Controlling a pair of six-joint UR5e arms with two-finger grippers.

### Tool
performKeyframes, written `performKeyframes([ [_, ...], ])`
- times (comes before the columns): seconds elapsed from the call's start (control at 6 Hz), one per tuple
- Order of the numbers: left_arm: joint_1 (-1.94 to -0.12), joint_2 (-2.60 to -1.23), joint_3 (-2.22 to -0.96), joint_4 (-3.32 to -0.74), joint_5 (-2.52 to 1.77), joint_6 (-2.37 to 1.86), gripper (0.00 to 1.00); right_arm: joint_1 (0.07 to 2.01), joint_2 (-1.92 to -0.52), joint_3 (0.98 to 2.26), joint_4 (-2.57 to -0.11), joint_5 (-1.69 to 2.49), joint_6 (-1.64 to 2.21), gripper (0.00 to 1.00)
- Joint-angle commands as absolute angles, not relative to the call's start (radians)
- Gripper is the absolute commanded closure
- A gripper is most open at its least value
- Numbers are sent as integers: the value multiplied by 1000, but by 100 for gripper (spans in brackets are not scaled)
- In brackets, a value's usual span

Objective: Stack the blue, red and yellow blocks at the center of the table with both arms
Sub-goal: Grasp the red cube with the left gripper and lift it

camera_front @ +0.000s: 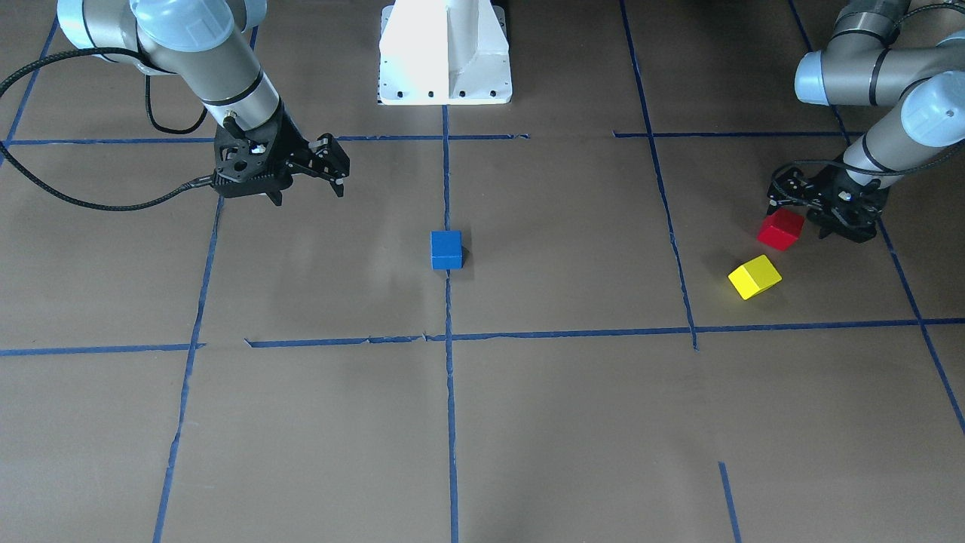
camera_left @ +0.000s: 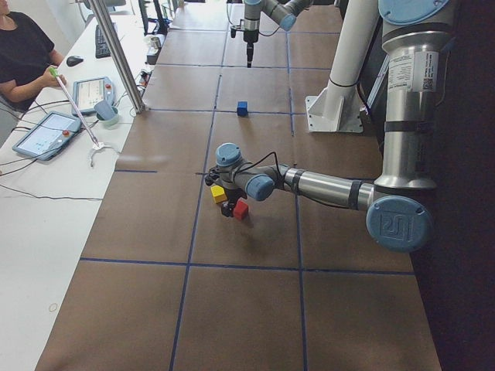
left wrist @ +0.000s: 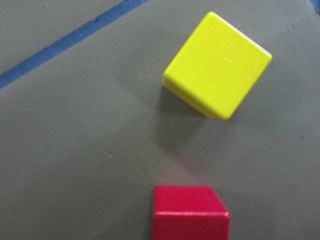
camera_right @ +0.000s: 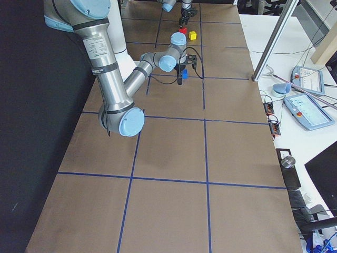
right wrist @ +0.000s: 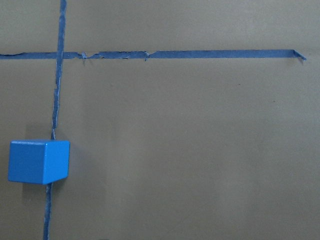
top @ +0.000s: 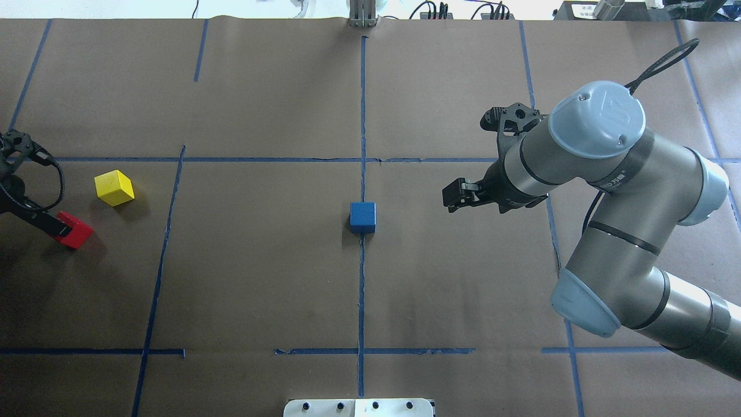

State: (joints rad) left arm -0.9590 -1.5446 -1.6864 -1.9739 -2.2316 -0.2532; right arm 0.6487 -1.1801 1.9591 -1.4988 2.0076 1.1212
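Observation:
The blue block (camera_front: 445, 250) sits on a tape line at the table's centre and also shows in the overhead view (top: 362, 217) and the right wrist view (right wrist: 38, 162). My right gripper (camera_front: 307, 192) is open and empty, hovering beside the blue block, towards the robot's right. The red block (camera_front: 780, 229) lies low at the table far to the robot's left. My left gripper (camera_front: 805, 215) is down at it, and its fingers (top: 57, 225) are open. The yellow block (camera_front: 755, 277) lies loose just beyond the red one, rotated; the left wrist view shows the yellow block (left wrist: 218, 65) and the red block (left wrist: 190, 212).
The white robot base (camera_front: 445, 53) stands at the table's robot-side edge. Blue tape lines (top: 362, 289) divide the brown table into squares. Operators' tablets and cables (camera_left: 46, 131) lie on a side table beyond the far edge.

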Motion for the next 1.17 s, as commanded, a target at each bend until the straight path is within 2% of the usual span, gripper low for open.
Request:
performKeyframes([
  [0.0, -930, -1549, -1658, -2000, -2206, -281, 0, 638, -1181, 1959, -1499, 1985, 1123, 0],
  [0.17, -930, -1549, -1657, -2002, -2203, -276, 1, 635, -1180, 1959, -1499, 1983, 1123, 0],
  [0.33, -930, -1548, -1655, -2014, -2203, -275, 39, 635, -1178, 1962, -1499, 1973, 1121, 0],
  [0.5, -930, -1548, -1651, -2029, -2206, -290, 88, 638, -1181, 1963, -1499, 1970, 1121, 0],
  [0.67, -930, -1554, -1675, -2031, -2209, -387, 100, 641, -1183, 1965, -1499, 1968, 1121, 0],
  [0.83, -925, -1628, -1760, -2014, -2217, -589, 100, 646, -1215, 2005, -1502, 1970, 1121, 0],
  [1.0, -869, -1731, -1805, -2011, -2239, -844, 100, 650, -1327, 2098, -1500, 1973, 1114, 0],
])
